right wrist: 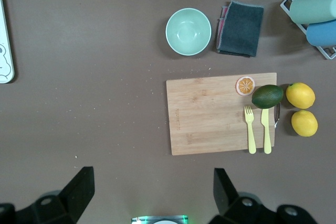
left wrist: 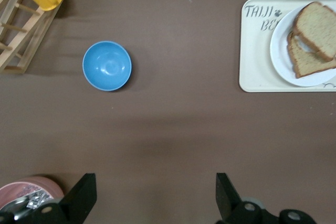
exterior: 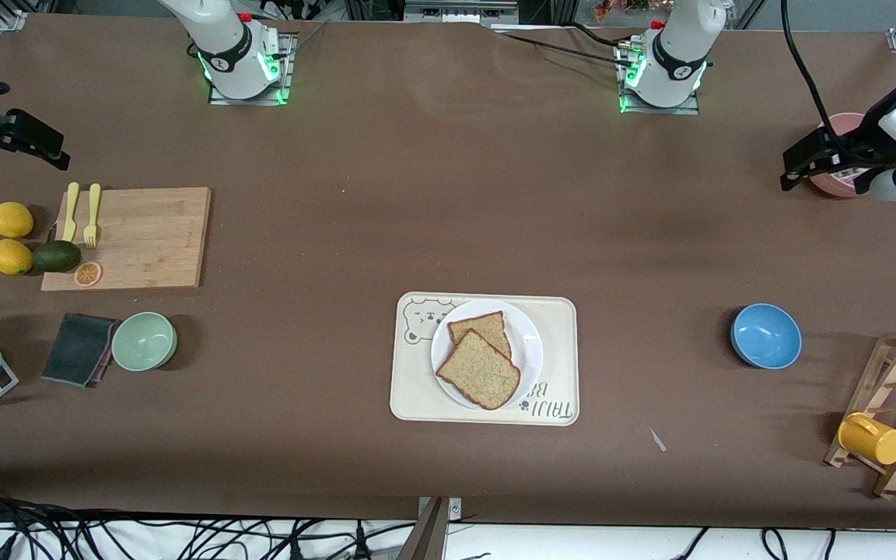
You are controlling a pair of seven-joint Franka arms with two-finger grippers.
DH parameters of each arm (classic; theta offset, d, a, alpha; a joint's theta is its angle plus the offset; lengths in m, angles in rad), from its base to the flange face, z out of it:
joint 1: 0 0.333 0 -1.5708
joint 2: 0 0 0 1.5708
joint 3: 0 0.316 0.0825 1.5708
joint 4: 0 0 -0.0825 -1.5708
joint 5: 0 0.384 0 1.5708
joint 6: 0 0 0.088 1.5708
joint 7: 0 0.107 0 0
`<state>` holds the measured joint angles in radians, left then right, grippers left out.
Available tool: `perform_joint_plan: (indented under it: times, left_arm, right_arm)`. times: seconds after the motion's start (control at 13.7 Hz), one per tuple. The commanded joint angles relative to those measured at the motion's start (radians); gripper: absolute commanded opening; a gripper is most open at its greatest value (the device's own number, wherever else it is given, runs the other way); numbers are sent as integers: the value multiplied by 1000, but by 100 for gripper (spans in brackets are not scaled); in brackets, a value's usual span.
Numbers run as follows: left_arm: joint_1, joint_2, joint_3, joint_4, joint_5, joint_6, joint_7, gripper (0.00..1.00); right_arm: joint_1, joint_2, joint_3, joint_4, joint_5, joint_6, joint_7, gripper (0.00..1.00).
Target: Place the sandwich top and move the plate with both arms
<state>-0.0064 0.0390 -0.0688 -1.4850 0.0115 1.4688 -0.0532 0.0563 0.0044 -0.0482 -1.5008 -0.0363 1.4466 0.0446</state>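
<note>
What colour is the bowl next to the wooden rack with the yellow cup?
The bowl is plain light blue, shown best in the left wrist view.

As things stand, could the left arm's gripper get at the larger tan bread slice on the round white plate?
Probably yes: the left gripper hangs open over bare table, and the larger tan bread slice lies uncovered on the round white plate.

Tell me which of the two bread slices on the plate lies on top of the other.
The larger slice, nearer the front camera: it overlaps the narrower slice on the white plate.
</note>
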Motion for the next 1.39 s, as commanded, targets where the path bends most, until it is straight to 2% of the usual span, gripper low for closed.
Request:
perform_joint_plan:
  times: [0.0, 0.37, 0.59, 1.32]
  left_arm:
    - [-13, -92, -8, -162, 35, 92, 6, 100]
    - [-29, -105, -3, -175, -31, 104, 16, 100]
    - [-1, -82, -5, -144, -36, 85, 33, 100]
    - [6, -77, -6, -143, -31, 70, 32, 100]
  right_arm:
    - [2, -1, -2, 10, 16, -2, -11, 100]
    - [2, -1, -1, 10, 19, 0, -9, 100]
    - [2, -1, -1, 10, 19, -2, -11, 100]
    - [2, 11, -2, 10, 18, 8, -14, 100]
